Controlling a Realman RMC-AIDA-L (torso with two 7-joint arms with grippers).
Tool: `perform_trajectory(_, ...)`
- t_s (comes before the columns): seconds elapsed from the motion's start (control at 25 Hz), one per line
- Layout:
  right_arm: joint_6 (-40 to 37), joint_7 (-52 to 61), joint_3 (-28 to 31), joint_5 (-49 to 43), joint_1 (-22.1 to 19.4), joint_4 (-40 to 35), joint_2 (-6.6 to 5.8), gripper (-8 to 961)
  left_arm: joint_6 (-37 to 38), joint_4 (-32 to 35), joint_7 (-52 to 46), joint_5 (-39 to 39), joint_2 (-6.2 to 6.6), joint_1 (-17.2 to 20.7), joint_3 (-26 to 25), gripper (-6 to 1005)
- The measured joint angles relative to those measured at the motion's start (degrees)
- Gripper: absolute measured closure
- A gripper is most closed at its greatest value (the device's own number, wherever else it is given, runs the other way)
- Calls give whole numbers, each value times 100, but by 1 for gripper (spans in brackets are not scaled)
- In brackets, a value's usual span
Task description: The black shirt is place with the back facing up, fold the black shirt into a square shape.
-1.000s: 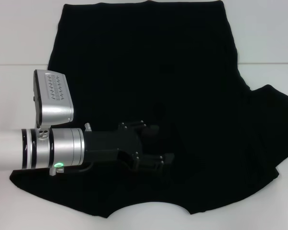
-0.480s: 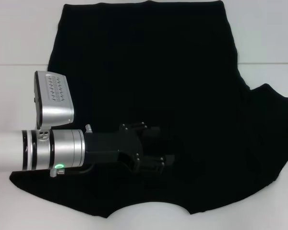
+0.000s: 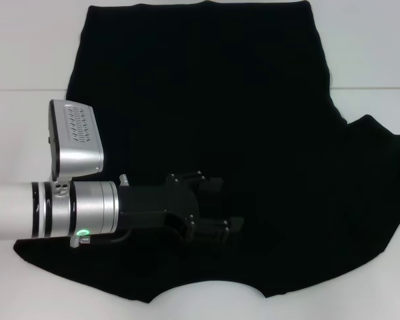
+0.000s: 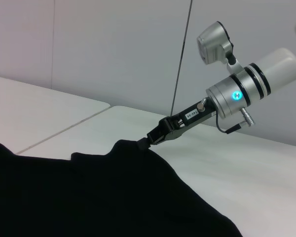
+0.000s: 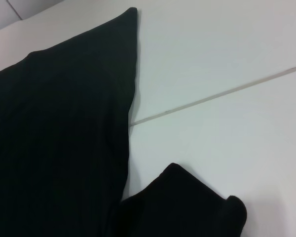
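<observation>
The black shirt [image 3: 207, 100] lies spread on the white table, plain side up, collar cut-out at the near edge. My left gripper [image 3: 230, 201] hovers low over the shirt's near middle, open, with nothing between its fingers. The head view does not show my right gripper. The left wrist view shows that gripper [image 4: 144, 143] shut on the edge of the shirt's right sleeve [image 4: 123, 148], holding it slightly raised off the table. The shirt's body [image 5: 59, 138] and a folded sleeve tip [image 5: 187, 202] show in the right wrist view.
The white table [image 3: 373, 53] has a seam line running across it behind the shirt's middle. Bare table surrounds the shirt on the left, right and far side. A pale wall [image 4: 113, 49] stands beyond the table.
My left arm has barely moved. The right sleeve's outer edge has shifted a little, rising at the right side.
</observation>
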Motion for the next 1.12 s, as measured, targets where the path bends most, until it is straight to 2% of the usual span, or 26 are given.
perform_trajectory(0.4, -94, -17, 2, 4, 188, 6, 43, 951, 0, -1, 0, 0, -7, 0, -1, 111)
perform_trajectory(0.72, -808, -487, -24, 5, 542, 5, 124, 951, -4, -1, 0, 0, -7, 0, -8, 111)
perform_trajectory(0.88, -1170, -632, -186, 5, 695, -1, 154, 951, -22, -1, 0, 0, -7, 0, -10, 111)
perform_trajectory(1.12, -1237, -590, -482, 2, 888, 0, 222, 951, -41, -1, 0, -18, -7, 0, -22, 111)
